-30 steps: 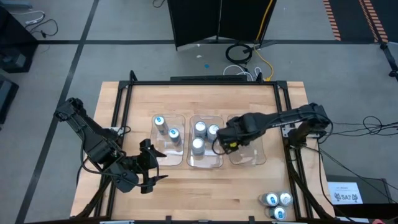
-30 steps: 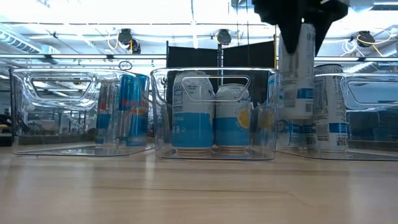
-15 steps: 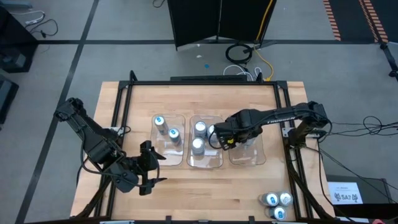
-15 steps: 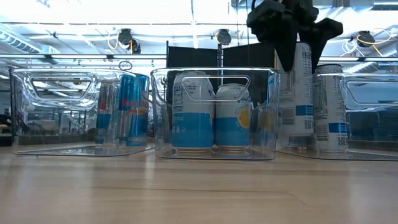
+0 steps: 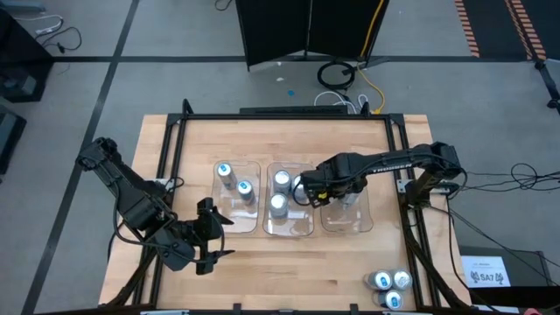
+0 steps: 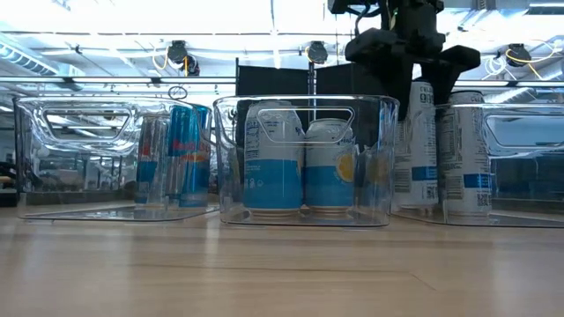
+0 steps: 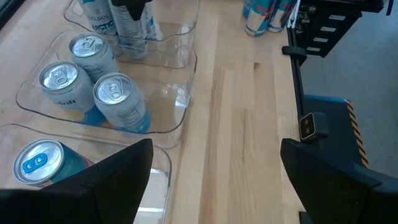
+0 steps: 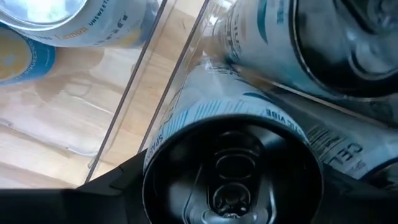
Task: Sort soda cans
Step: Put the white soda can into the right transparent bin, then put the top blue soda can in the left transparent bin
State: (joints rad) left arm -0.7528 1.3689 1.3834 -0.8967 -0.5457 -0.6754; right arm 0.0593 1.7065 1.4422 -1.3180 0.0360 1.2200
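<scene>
Three clear trays stand in a row at mid-table. The left tray [image 5: 236, 210] holds two blue-topped cans [image 5: 225, 171]. The middle tray [image 5: 293, 223] holds three silver-topped cans [image 7: 115, 99]. My right gripper [image 6: 414, 88] is over the right tray [image 5: 350, 219], shut on a slim white-and-blue can [image 6: 414, 150] with a dark top [image 8: 233, 168]. Two other such cans stand beside it in that tray. My left gripper [image 5: 210, 241] waits open near the table's near edge, in front of the left tray. My right gripper pinches the slim can at its top end [image 6: 416, 92], one finger [image 6: 388, 84] on each side, just below the rim. The fingers come from above, pointing down. The can is upright, and its bottom [image 6: 412, 209] is level with the right tray's floor.
Three more cans [image 5: 388, 284] stand together at the table's near right corner. A black frame rail [image 5: 411, 227] runs along the table's sides. Bare wood [image 5: 289, 271] lies between the trays and the near edge.
My right gripper moved down and slightly toward the table's left, staying shut on the slim can. The can sank from above the tray's rim into the right tray and now stands upright next to the two other cans.
</scene>
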